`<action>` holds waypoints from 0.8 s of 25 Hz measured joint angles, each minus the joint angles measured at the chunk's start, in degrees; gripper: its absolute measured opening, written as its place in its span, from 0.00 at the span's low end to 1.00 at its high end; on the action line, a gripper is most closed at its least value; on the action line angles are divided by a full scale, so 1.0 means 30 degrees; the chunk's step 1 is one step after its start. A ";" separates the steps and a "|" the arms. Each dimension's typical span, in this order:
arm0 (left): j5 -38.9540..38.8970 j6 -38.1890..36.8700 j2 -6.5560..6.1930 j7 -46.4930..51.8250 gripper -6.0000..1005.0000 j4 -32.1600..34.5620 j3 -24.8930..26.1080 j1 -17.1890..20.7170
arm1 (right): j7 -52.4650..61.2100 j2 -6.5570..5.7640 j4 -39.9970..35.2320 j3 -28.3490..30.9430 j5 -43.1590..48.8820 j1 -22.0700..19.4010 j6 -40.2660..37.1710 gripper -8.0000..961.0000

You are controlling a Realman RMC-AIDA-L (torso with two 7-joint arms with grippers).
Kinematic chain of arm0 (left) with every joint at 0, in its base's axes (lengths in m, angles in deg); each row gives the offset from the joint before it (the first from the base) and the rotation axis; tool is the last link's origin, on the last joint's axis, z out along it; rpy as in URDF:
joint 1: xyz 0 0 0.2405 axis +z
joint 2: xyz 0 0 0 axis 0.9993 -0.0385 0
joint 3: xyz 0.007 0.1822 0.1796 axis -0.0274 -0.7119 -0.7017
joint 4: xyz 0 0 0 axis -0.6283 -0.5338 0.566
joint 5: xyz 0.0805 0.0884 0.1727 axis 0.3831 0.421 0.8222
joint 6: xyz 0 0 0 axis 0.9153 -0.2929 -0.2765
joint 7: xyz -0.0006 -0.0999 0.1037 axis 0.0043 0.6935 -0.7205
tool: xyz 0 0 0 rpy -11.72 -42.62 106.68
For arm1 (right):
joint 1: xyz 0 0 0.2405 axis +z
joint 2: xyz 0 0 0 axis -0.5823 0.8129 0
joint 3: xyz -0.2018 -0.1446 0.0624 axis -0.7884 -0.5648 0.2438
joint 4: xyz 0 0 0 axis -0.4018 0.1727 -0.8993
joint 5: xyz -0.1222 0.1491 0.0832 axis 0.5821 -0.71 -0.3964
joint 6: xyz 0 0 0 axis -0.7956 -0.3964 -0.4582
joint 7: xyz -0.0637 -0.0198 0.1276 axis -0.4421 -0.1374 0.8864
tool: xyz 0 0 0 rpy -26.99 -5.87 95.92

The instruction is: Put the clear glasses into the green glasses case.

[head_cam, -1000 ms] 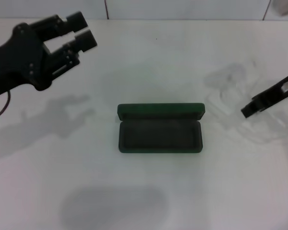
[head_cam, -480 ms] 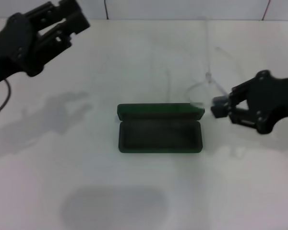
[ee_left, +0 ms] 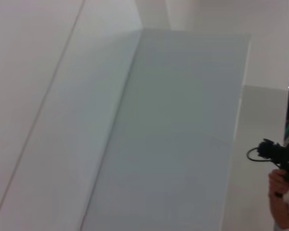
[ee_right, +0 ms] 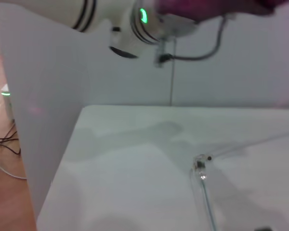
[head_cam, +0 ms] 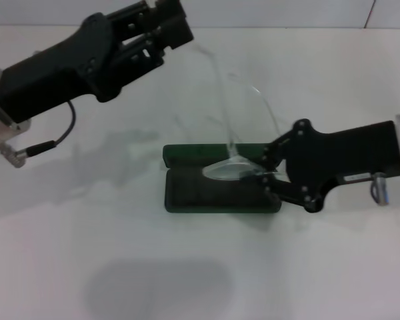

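Open green glasses case (head_cam: 221, 188) half covered by clear glasses (head_cam: 237, 157) and right tool (head_cam: 267, 175); its left half free.

Clear glasses (head_cam: 235, 167): one pair, with two thin temple arms rising from it; one hinge end also shows in the right wrist view.
Green glasses case (head_cam: 221, 192): one, a single tray plus a single hinged lid.
Right gripper (head_cam: 265, 172): one, at the case's right end.
Left gripper (head_cam: 172, 19): one, raised at the far left.
Arms: two, dark, one from each side.
Bench (head_cam: 200, 267): one white top.
Loose cables: one on the left arm, one small loop by the right arm.
Shadow patches on the bench: two large ones, left and near.
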 joint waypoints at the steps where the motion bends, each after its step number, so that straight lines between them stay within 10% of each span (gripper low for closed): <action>1: -0.0015 -0.0002 0.0006 0.0000 0.34 -0.0053 -0.0061 -0.0077 | -0.0210 -0.0001 -0.0023 -0.0129 -0.0072 0.0059 0.0115 0.13; 16: -0.0115 0.0107 -0.0023 -0.0385 0.34 -0.0841 -0.0252 -0.0008 | -0.3162 -0.0006 -0.0132 -0.1163 -0.2545 0.0352 0.0079 0.13; 20: -0.0125 0.0116 -0.0083 -0.0527 0.20 -0.1375 -0.0204 0.0020 | -0.3902 0.0000 -0.0074 -0.1187 -0.3369 0.0215 0.0041 0.13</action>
